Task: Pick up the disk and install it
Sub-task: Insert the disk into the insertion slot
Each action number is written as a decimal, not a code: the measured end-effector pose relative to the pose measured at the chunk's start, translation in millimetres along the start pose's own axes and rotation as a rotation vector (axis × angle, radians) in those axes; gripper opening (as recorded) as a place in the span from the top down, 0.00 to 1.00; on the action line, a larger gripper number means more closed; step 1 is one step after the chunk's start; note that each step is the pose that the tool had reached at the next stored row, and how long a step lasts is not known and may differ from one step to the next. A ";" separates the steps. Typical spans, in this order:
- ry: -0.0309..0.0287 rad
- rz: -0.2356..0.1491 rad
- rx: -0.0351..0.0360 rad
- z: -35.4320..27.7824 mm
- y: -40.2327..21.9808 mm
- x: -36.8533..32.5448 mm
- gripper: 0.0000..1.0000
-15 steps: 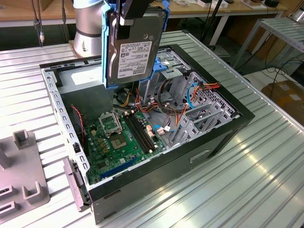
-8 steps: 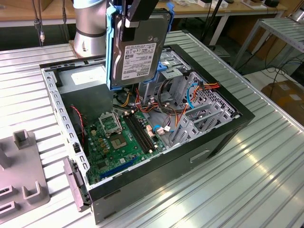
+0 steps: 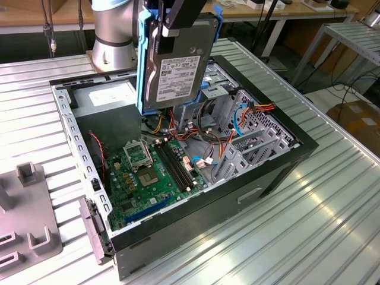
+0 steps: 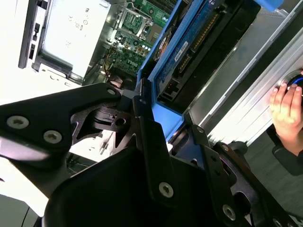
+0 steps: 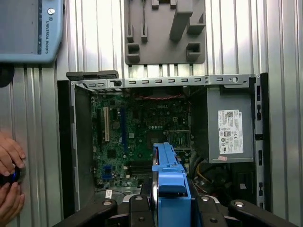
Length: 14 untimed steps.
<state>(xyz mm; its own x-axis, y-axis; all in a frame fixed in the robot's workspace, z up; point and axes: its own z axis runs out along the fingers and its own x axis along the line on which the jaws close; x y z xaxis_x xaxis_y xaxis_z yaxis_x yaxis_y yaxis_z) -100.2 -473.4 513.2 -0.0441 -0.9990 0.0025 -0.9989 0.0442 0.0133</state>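
Your black fingers (image 3: 181, 14) are clamped tight on the top edge of the disk (image 3: 178, 62), one to each side of its light-blue plastic bracket. The disk hangs upright in the air above the open computer case (image 3: 196, 222), at the end of the case nearest the arm's smooth silver column (image 3: 111, 35). Its flat grey metal face and white label show in the exterior view.

Below it, inside the case, a tangle of red, yellow and orange wires (image 3: 173, 127) lies beside the punched sheet-metal drive cage (image 3: 238, 120). The green motherboard (image 3: 148, 178) covers the case floor, with long black slots and a square socket. The boxy grey power supply (image 3: 107, 98), white-stickered, fills the case corner next to the column.

The case lies on its side on a ribbed, shiny aluminium bench (image 3: 297, 225). Just off the case's open rim sits a flat matte-grey plate with blocky upright pegs (image 3: 27, 219). Further to one side of the case, a person's hands (image 5: 9, 161) close round a small dark object.
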 end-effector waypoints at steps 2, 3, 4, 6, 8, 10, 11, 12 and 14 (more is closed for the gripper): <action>0.0001 0.000 0.0000 0.0 -1.4 1.2 0.63; 0.0000 0.000 0.0000 0.0 -2.1 1.8 0.63; 0.0000 0.000 0.0000 0.1 -3.3 2.5 0.63; 0.0000 0.000 0.0000 0.0 -5.7 3.9 0.63; 0.0000 0.000 0.0000 0.1 -7.4 4.9 0.63; 0.0000 0.000 0.0000 0.1 -9.4 6.0 0.63; 0.0000 0.000 0.0000 0.1 -10.1 6.6 0.63; 0.0000 0.000 0.0000 0.2 -11.0 7.3 0.63; 0.0001 0.000 0.0000 0.3 -12.5 8.9 0.63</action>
<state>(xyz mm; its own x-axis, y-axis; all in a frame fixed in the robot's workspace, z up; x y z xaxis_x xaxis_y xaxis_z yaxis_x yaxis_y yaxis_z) -88.1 -482.8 512.8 -0.0442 -0.9990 0.0026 -0.9989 0.0442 0.0133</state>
